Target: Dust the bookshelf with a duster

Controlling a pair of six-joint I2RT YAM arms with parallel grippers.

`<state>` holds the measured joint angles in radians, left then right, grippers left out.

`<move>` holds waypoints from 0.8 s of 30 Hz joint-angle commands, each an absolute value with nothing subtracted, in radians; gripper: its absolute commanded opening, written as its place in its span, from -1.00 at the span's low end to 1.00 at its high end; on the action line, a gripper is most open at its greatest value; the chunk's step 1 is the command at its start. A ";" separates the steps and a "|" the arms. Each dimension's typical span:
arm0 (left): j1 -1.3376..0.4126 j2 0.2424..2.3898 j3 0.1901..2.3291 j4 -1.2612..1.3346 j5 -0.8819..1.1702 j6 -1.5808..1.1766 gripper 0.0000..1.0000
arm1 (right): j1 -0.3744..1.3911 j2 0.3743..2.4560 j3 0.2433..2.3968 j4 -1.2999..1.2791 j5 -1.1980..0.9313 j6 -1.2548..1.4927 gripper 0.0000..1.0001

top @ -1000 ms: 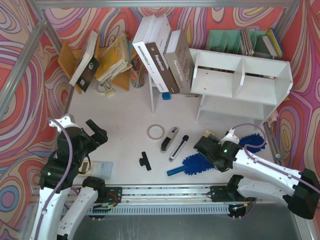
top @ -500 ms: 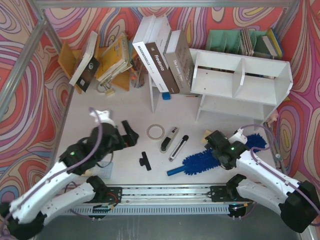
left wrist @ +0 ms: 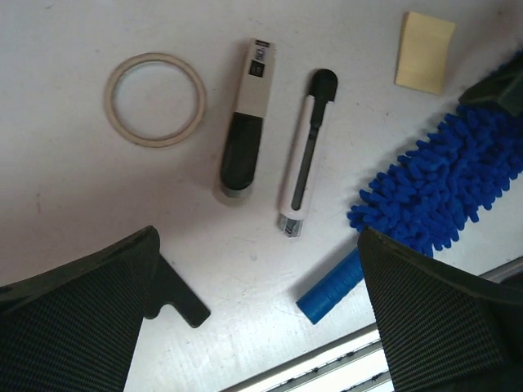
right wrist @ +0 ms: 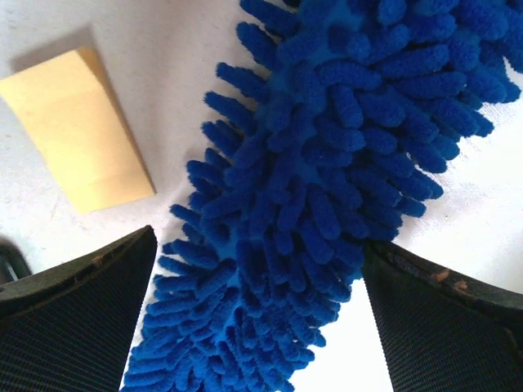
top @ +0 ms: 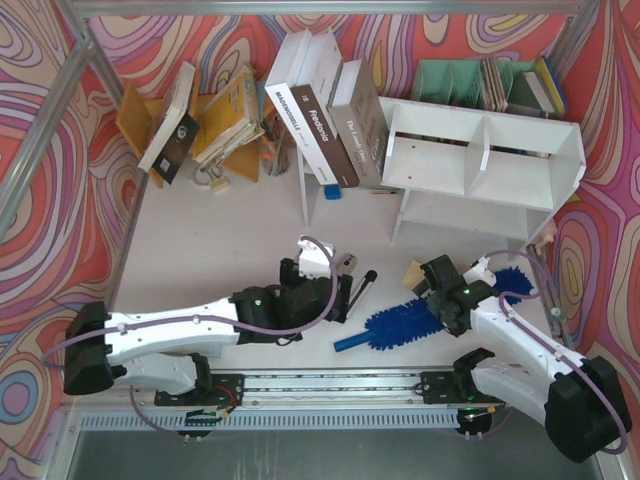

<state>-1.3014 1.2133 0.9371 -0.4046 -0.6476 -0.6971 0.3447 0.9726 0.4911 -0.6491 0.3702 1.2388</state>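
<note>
Our left gripper (left wrist: pixel 261 314) and right gripper (right wrist: pixel 255 314) both gape empty, and we judge the duster (top: pixel 400 323) light and floppy, best taken by its stiff handle (left wrist: pixel 331 286)

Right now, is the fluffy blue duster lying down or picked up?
Lying down. The duster rests flat on the table; the right end effector hangs open over its fluffy head, not gripping.
</note>
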 commanded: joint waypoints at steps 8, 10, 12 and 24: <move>-1.371 1.319 0.972 -0.284 -0.706 -0.623 0.97 | 0.314 0.965 0.440 -0.659 0.396 1.327 0.70; -1.371 1.319 0.959 -0.266 -0.699 -0.610 0.97 | 0.314 0.937 0.432 -0.671 0.408 1.344 0.60; -1.373 1.323 0.956 -0.265 -0.688 -0.601 0.97 | 0.313 0.909 0.425 -0.689 0.415 1.363 0.46; -1.432 1.338 0.924 -0.131 -0.759 -0.473 0.97 | 0.314 0.761 0.385 -0.683 0.344 1.459 -0.50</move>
<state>-1.4178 1.3418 0.9455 -0.2016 -0.7231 -0.5304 0.3195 0.7708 0.3862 -0.6601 0.3428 1.4200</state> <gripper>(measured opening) 0.984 0.286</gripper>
